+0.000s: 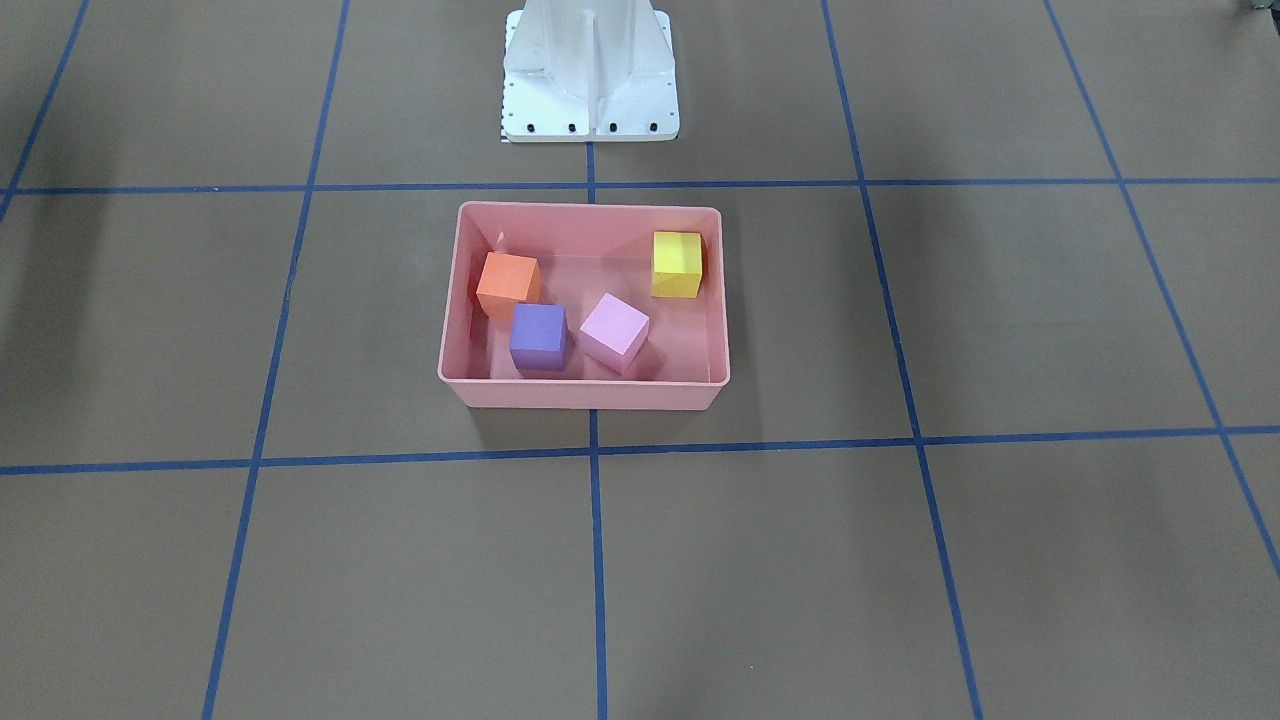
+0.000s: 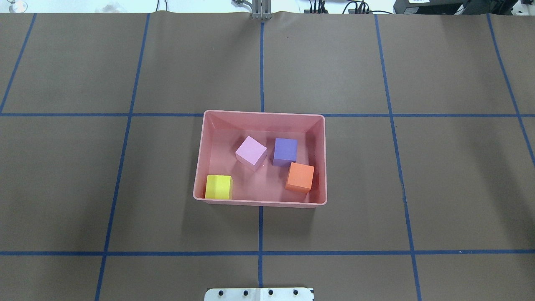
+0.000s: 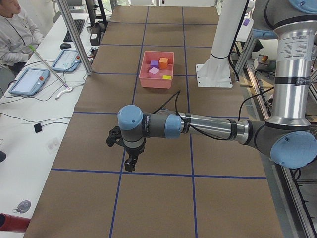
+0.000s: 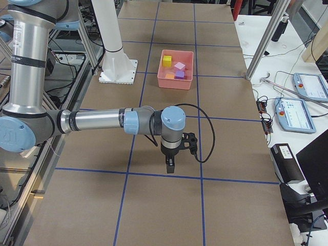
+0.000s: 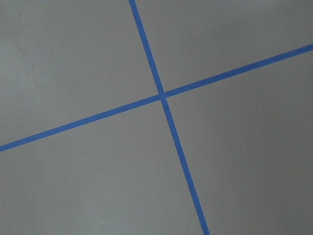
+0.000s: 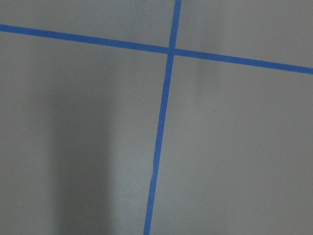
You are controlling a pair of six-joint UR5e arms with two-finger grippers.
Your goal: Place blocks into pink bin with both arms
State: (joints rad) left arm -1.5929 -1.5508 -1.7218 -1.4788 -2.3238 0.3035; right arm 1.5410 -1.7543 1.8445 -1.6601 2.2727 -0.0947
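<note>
The pink bin (image 1: 590, 395) stands at the table's middle, also in the overhead view (image 2: 259, 203). Inside it lie the orange block (image 1: 508, 283), the purple block (image 1: 538, 335), the light pink block (image 1: 613, 331) and the yellow block (image 1: 676, 263). Overhead, the yellow block (image 2: 218, 187) is in the bin's near left corner and the orange block (image 2: 300, 177) is near right. My left gripper (image 3: 131, 163) hangs over bare table far from the bin, and I cannot tell whether it is open. My right gripper (image 4: 170, 166) hangs likewise at the other end, state unclear. Both wrist views show only table.
The white metal base (image 1: 590, 90) stands behind the bin on the robot's side. Blue tape lines (image 2: 261, 62) grid the brown table. A seated operator (image 3: 15, 34) and tablets (image 3: 29, 82) are at a side bench, with metal posts (image 3: 74, 34) beside it.
</note>
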